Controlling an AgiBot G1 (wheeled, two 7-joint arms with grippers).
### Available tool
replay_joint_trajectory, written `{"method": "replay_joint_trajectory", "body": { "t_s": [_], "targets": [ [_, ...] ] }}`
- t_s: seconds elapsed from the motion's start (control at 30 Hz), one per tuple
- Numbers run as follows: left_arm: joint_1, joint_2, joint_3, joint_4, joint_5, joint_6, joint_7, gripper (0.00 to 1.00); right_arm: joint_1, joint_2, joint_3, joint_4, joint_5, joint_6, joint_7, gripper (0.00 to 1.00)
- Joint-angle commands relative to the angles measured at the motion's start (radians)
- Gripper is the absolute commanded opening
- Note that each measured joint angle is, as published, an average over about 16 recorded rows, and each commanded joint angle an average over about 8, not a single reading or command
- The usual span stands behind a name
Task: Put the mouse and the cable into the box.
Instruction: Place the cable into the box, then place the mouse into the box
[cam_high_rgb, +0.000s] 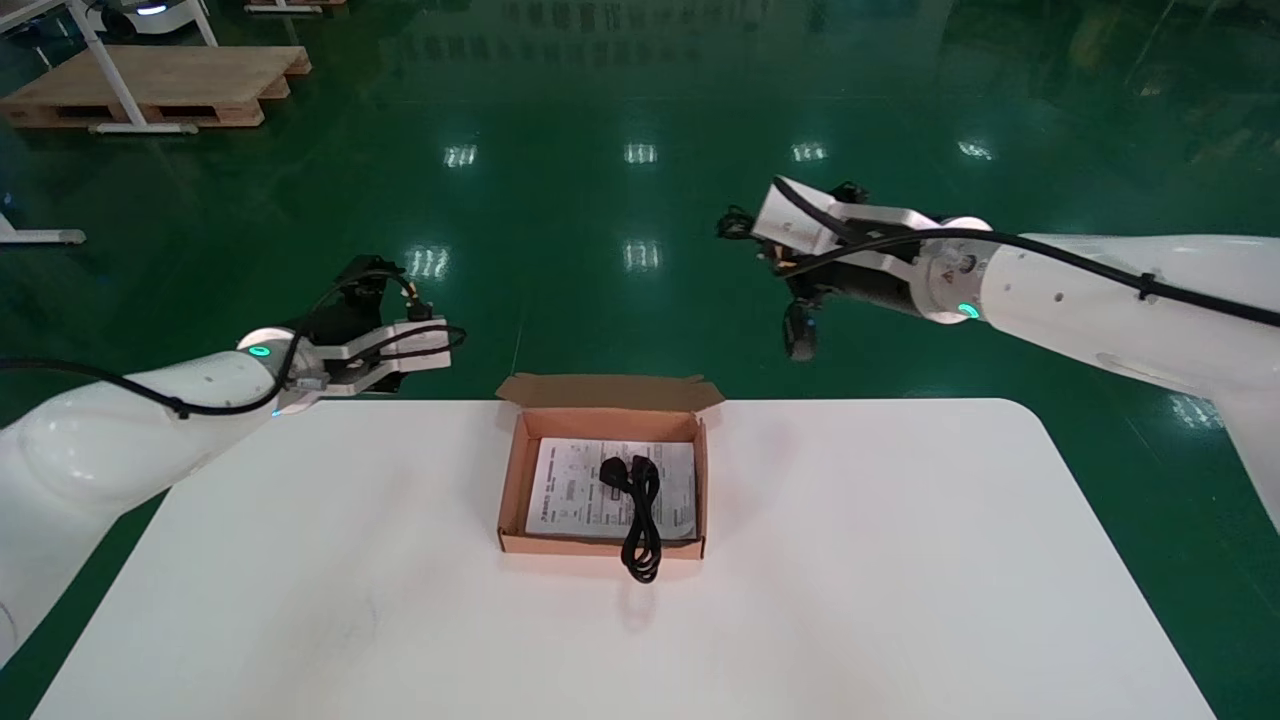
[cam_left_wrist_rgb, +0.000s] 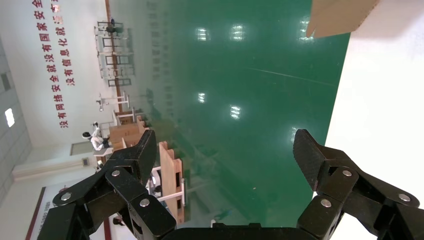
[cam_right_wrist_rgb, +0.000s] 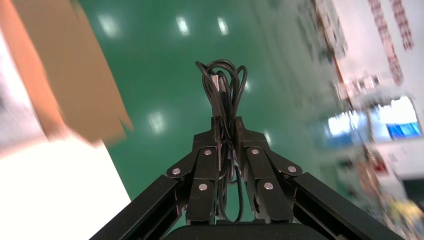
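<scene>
An open cardboard box (cam_high_rgb: 515, 480) sits mid-table with a printed sheet inside. A coiled black cable (cam_high_rgb: 638, 505) lies in it, one loop hanging over the front wall. Beyond the table's far edge, high in the air, my right gripper (cam_high_rgb: 770, 250) (cam_right_wrist_rgb: 227, 120) is shut on a bundle of thin black cord (cam_right_wrist_rgb: 222, 80). A dark rounded object, apparently the mouse (cam_high_rgb: 800, 335), dangles below it. My left gripper (cam_high_rgb: 430, 345) (cam_left_wrist_rgb: 225, 150) hovers open and empty off the table's far left corner.
The white table (cam_high_rgb: 900, 560) has a rounded far right corner. The box's back flap (cam_high_rgb: 610, 390) (cam_left_wrist_rgb: 340, 15) (cam_right_wrist_rgb: 65, 75) stands up at the far edge. Green floor lies beyond, with a wooden pallet (cam_high_rgb: 160, 85) far to the left.
</scene>
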Motion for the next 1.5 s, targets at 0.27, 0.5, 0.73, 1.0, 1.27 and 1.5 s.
{"method": "replay_joint_trajectory", "body": {
  "t_s": [0.27, 0.5, 0.73, 1.0, 1.27, 1.5],
  "targets": [
    [-0.009, -0.004, 0.028, -0.007, 0.053, 0.000, -0.081, 1.00, -0.091, -0.072, -0.029, 0.163, 0.044, -0.040, -0.032, 0.00],
    [-0.006, -0.014, 0.045, -0.032, 0.093, 0.002, -0.141, 1.00, -0.170, -0.115, -0.112, 0.290, 0.018, -0.079, -0.003, 0.00],
    [-0.001, -0.026, 0.061, -0.062, 0.134, 0.004, -0.203, 1.00, -0.202, -0.129, -0.231, 0.267, -0.074, -0.023, 0.095, 0.00],
    [0.002, -0.038, 0.074, -0.090, 0.176, 0.007, -0.261, 1.00, -0.193, -0.134, -0.350, 0.131, -0.205, 0.087, 0.219, 0.77],
    [0.003, -0.040, 0.076, -0.095, 0.183, 0.008, -0.266, 1.00, -0.192, -0.134, -0.368, 0.115, -0.223, 0.098, 0.229, 1.00],
    [0.003, -0.039, 0.075, -0.093, 0.179, 0.008, -0.262, 1.00, -0.191, -0.133, -0.356, 0.123, -0.211, 0.094, 0.222, 1.00]
  ]
}}
